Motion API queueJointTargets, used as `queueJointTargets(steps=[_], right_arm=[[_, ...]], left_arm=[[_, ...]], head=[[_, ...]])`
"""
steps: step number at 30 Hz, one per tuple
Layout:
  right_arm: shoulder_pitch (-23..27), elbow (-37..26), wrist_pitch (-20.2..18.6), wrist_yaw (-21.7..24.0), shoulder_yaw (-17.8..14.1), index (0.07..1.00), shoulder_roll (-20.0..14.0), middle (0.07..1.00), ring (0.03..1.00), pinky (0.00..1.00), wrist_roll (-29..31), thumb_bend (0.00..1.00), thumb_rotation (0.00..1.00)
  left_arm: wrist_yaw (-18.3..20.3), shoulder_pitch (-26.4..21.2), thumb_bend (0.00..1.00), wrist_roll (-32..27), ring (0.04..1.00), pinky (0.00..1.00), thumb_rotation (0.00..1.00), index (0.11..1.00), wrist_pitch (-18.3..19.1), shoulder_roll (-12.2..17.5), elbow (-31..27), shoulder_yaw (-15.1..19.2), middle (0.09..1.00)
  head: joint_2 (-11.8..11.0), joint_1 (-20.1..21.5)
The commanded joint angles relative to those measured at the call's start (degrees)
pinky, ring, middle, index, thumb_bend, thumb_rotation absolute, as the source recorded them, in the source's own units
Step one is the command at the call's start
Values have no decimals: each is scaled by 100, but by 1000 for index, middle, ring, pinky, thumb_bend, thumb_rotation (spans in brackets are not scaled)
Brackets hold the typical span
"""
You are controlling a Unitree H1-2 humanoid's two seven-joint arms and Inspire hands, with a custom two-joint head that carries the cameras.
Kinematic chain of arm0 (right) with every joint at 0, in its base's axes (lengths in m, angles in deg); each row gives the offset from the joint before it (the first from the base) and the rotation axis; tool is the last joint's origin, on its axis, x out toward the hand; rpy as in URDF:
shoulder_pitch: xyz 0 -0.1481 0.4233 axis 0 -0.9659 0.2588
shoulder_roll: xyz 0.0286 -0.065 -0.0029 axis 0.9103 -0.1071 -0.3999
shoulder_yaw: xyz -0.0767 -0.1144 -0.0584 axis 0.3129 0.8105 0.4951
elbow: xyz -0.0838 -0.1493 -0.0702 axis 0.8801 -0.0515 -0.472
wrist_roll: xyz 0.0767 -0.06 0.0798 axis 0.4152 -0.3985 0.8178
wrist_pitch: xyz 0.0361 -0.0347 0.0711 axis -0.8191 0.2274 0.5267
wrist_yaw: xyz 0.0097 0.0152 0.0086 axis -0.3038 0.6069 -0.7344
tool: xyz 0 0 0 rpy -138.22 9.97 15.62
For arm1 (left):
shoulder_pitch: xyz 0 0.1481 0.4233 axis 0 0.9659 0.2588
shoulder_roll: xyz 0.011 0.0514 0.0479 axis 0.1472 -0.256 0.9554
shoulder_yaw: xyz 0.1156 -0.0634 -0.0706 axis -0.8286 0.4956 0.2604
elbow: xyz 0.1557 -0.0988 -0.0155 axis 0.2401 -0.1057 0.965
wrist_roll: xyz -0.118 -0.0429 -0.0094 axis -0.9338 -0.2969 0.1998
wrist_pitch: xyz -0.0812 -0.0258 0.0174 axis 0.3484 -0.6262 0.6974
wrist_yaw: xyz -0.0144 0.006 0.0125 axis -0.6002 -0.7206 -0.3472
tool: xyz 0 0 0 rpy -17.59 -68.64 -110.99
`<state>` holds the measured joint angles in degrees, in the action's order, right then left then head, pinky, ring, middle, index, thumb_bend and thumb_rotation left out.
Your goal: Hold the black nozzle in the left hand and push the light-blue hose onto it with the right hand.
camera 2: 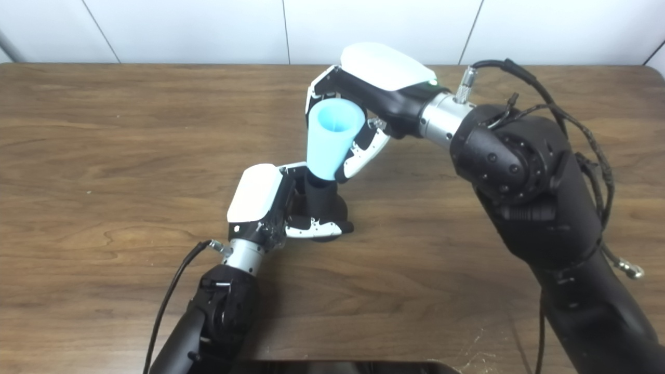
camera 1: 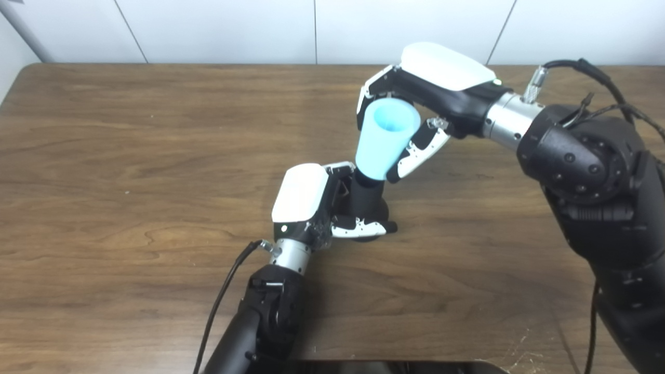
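Head cameras, side by side — downward, table shared

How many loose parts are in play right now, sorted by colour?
Light-blue: 1, the hose, held in the right hand.
Black: 1, the nozzle, held in the left hand.
Total: 2, both over the table.
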<state>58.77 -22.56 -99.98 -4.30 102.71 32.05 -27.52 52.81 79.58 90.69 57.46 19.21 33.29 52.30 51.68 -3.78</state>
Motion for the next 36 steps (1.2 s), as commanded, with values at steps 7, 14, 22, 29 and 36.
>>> queueJointTargets(steps=[7,14,22,29,36], right_arm=[[357,-38,-41,80,-63,495,-167,510,393,372,-46,517,0],[152,4,-23,-26,-56,505,-16,507,390,367,33,517,0],[-95,91,-63,-323,-253,503,167,506,392,364,60,517,0],[-285,168,34,-580,-416,504,151,507,393,369,119,517,0],[-289,137,136,-444,-265,508,-97,507,386,363,104,516,0]], left_arm=[[346,183,520,-34,527,481,0,476,165,53,143,-55,516],[329,171,520,-17,531,491,0,476,172,11,144,-70,517],[347,186,519,-20,537,497,0,474,180,27,135,-60,522],[345,163,519,-20,536,492,0,474,182,11,161,-63,522],[378,156,521,8,528,492,0,480,211,12,149,-65,508]], head=[[33,-12],[52,-33],[50,-36],[39,-36],[31,-75]])
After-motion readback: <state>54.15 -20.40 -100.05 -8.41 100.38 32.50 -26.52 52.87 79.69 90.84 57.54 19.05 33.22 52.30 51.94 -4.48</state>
